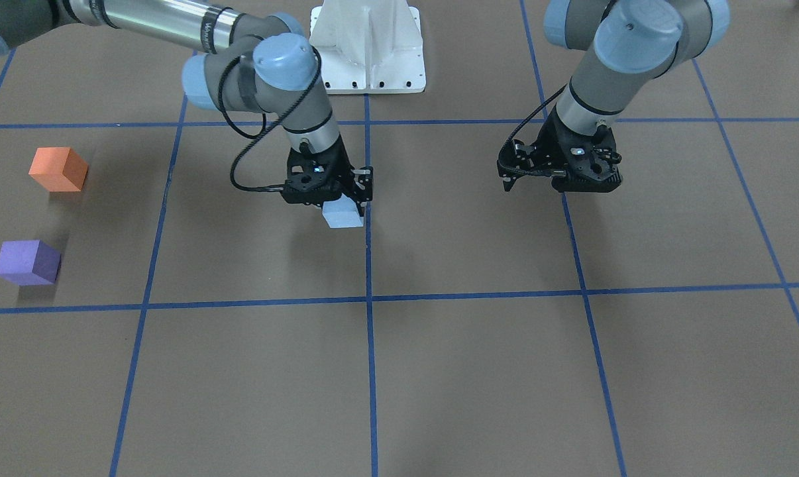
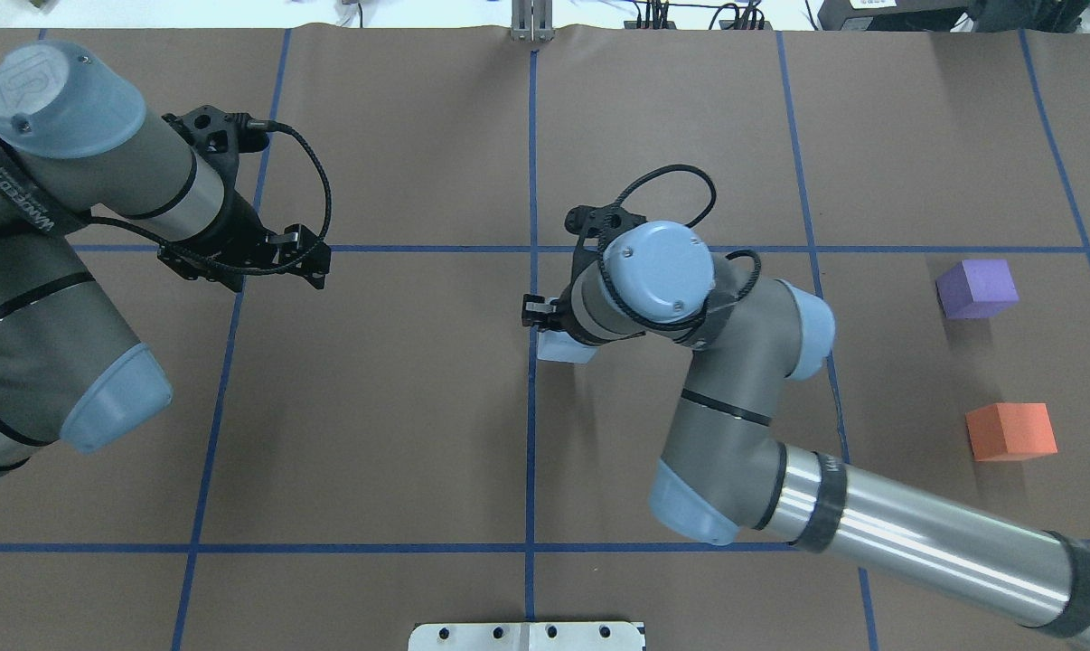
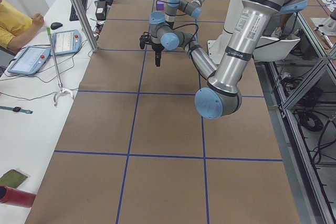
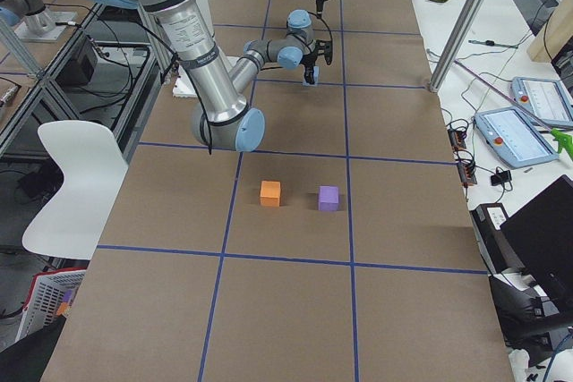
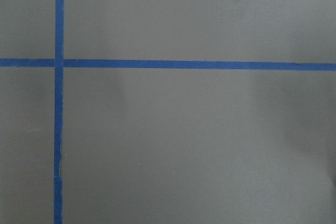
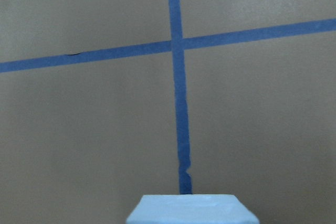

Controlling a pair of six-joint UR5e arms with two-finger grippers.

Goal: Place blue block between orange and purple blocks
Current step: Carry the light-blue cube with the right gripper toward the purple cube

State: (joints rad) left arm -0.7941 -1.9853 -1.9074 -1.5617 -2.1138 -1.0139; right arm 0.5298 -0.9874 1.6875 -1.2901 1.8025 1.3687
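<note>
The pale blue block point(image 1: 344, 217) sits under my right gripper point(image 1: 348, 207), near the table's centre line. It also shows in the overhead view point(image 2: 563, 348), and its top fills the bottom edge of the right wrist view point(image 6: 191, 209). The jaws appear closed on it, though the fingers are mostly hidden. The orange block point(image 1: 58, 169) and purple block point(image 1: 27, 262) stand apart from each other, far off on the robot's right side of the table; the overhead view shows the orange block point(image 2: 1010, 431) and the purple block point(image 2: 977, 288). My left gripper point(image 1: 507, 185) hangs above bare table, empty, and is open.
The table is brown paper with a grid of blue tape lines point(image 1: 369, 298). The white robot base point(image 1: 368, 50) stands at the table's edge between the arms. The right arm's long link point(image 2: 916, 533) stretches across the near right of the overhead view.
</note>
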